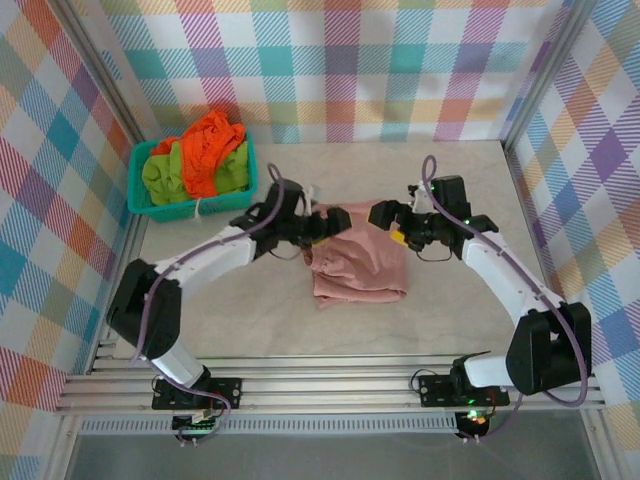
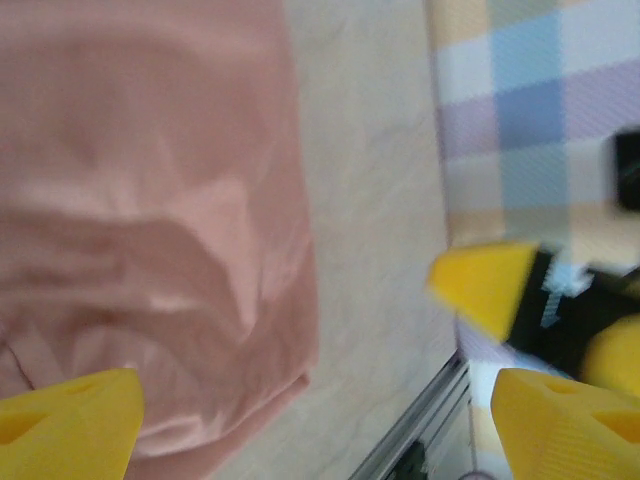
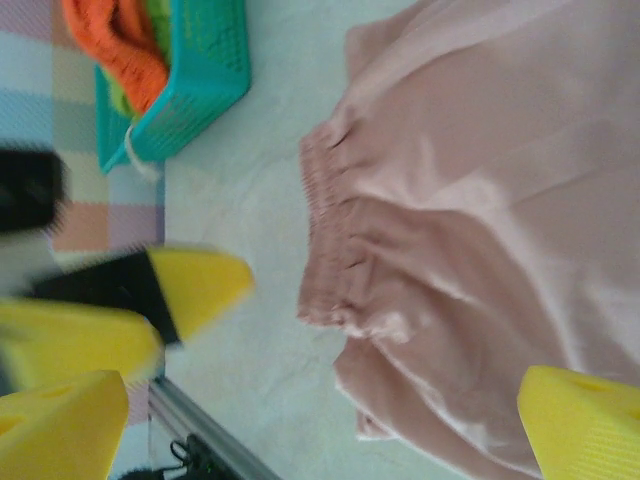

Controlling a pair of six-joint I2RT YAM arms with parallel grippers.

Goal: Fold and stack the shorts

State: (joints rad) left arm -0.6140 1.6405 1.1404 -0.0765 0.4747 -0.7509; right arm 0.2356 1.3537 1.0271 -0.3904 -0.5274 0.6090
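The dusty pink shorts [image 1: 360, 268] lie folded in a rumpled rectangle at the table's middle. Both grippers hover over their far edge, facing each other. My left gripper [image 1: 332, 222] is open with nothing between its yellow fingers [image 2: 62, 425]; below it lie the pink shorts [image 2: 150, 220]. My right gripper [image 1: 388, 214] is open and holds nothing, with the right part of the pink shorts [image 3: 470, 200] beneath it. The orange shorts [image 1: 210, 148] and the lime green shorts [image 1: 160, 176] are heaped in the basket.
The teal mesh basket [image 1: 182, 212] stands at the back left corner, also seen as the teal basket [image 3: 205, 70] in the right wrist view. Plaid walls close in three sides. A metal rail [image 2: 420, 430] runs along the table's edge.
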